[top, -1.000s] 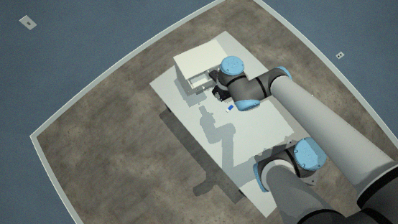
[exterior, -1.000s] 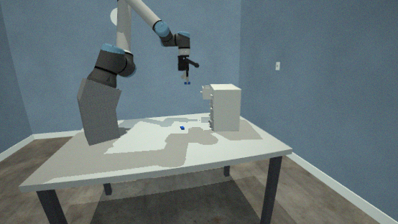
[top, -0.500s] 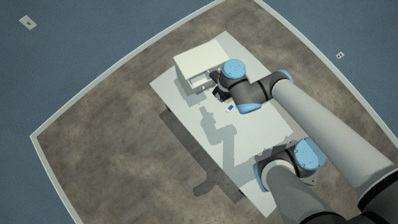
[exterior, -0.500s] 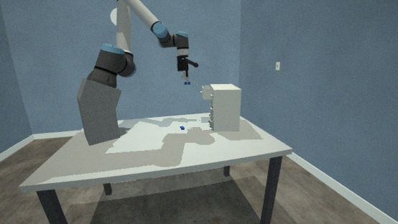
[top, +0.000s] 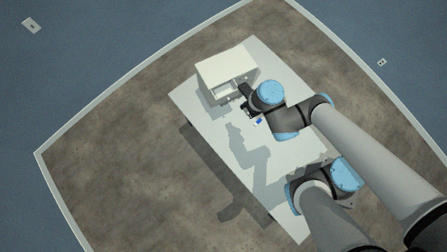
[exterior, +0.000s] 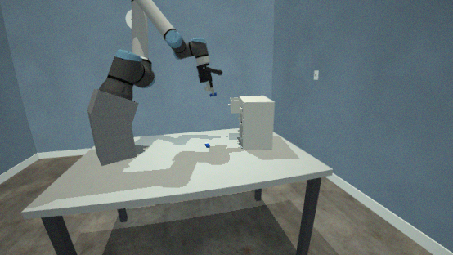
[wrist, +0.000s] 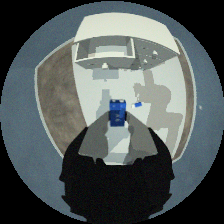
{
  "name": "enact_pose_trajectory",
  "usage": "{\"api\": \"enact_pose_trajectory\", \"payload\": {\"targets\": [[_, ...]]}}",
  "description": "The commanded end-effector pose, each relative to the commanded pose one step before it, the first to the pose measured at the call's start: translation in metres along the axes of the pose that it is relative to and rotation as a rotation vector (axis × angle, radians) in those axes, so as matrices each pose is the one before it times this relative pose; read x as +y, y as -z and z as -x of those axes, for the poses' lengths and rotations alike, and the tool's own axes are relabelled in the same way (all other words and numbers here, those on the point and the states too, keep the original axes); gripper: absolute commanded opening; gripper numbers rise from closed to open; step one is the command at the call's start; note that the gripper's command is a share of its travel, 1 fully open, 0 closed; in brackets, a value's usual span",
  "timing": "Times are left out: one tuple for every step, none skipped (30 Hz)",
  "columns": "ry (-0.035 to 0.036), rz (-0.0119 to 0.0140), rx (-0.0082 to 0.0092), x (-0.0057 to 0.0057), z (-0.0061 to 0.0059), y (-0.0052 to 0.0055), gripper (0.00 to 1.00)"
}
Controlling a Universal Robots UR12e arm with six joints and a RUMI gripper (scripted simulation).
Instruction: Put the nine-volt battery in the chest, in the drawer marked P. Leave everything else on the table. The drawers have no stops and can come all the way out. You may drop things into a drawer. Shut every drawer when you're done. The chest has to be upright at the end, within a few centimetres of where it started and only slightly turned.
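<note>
Exterior view: the open drawer (top: 219, 98) (exterior: 234, 105) (wrist: 92, 63) lies at four o'clock from the claw (top: 250, 114) (exterior: 212, 92) (wrist: 117, 111), with open air between and above. Its raised front wall obstructs a low approach. Behind it, the chest (top: 226, 65) (exterior: 257, 123) (wrist: 125, 29) blocks travel toward three o'clock at drawer height.

Wrist view: the drawer's mouth, between eleven and twelve o'clock from the held battery (exterior: 213, 95) (wrist: 117, 111), is uncovered. Knobs project at one o'clock. A small blue-and-white block (top: 258, 121) (exterior: 207, 145) (wrist: 137, 105) occupies the counter (top: 278, 73) (exterior: 229, 176) (wrist: 165, 82) toward two.
</note>
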State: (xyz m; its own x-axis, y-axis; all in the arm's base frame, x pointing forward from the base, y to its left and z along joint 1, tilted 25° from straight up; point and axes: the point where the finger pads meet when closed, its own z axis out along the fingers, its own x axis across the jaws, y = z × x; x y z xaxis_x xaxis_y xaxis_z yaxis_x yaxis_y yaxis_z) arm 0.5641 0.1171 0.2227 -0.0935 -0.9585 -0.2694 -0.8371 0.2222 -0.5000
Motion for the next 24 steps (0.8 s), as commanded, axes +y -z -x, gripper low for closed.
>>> {"api": "enact_pose_trajectory", "payload": {"targets": [[-0.00021, -0.06855, 0.00061, -0.00003, 0.00015, 0.00026, 0.13], [0.00003, -0.01711, 0.00012, 0.00002, -0.00009, -0.0002, 0.13], [0.00001, -0.01682, 0.00029, -0.00011, -0.0002, -0.00048, 0.13], [0.0, -0.01737, 0.00019, -0.00002, -0.00014, -0.0003, 0.13], [-0.00001, -0.01789, 0.00007, 0.00006, -0.00007, -0.0001, 0.13], [-0.00002, -0.0184, -0.00006, 0.00015, 0.00001, 0.00012, 0.13], [-0.00003, -0.01889, -0.00019, 0.00023, 0.00009, 0.00037, 0.13], [-0.00004, -0.01935, -0.00034, 0.00031, 0.00018, 0.00063, 0.13], [-0.00002, -0.0192, -0.0003, 0.00027, 0.00016, 0.00057, 0.13], [0.00013, -0.01704, 0.0004, -0.00015, -0.00028, -0.00066, 0.13], [0.00008, -0.01739, 0.00027, -0.00006, -0.0002, -0.00041, 0.13], [0.00003, -0.01773, 0.00013, 0.00002, -0.00011, -0.00015, 0.13], [-0.00002, -0.01804, -0.00002, 0.0001, -0.00002, 0.00013, 0.13], [0.0, 0.0, 0.0, 0.0, 0.0, 0.0, 0.13], [0.0, 0.0, 0.0, 0.0, 0.0, 0.0, 0.13], [-0.00008, -0.01833, -0.00017, 0.00016, 0.00008, 0.00042, 0.13], [-0.00013, -0.0186, -0.00033, 0.00022, 0.00018, 0.00073, 0.13], [-0.00019, -0.01885, -0.00049, 0.00026, 0.00028, 0.00105, 0.13], [0.00022, -0.01639, 0.00022, -0.00002, -0.0001, -0.00043, 0.13], [0.00036, -0.01527, 0.00051, -0.00007, -0.00024, -0.00107, 0.13], [0.00026, -0.01544, 0.00038, 0.00002, -0.00016, -0.00082, 0.13], [0.00015, -0.01559, 0.00024, 0.0001, -0.00008, -0.00056, 0.13], [0.00005, -0.01572, 0.0001, 0.00017, 0.0, -0.0003, 0.13], [-0.00006, -0.01583, -0.00004, 0.00022, 0.00008, -0.00003, 0.13]]}}
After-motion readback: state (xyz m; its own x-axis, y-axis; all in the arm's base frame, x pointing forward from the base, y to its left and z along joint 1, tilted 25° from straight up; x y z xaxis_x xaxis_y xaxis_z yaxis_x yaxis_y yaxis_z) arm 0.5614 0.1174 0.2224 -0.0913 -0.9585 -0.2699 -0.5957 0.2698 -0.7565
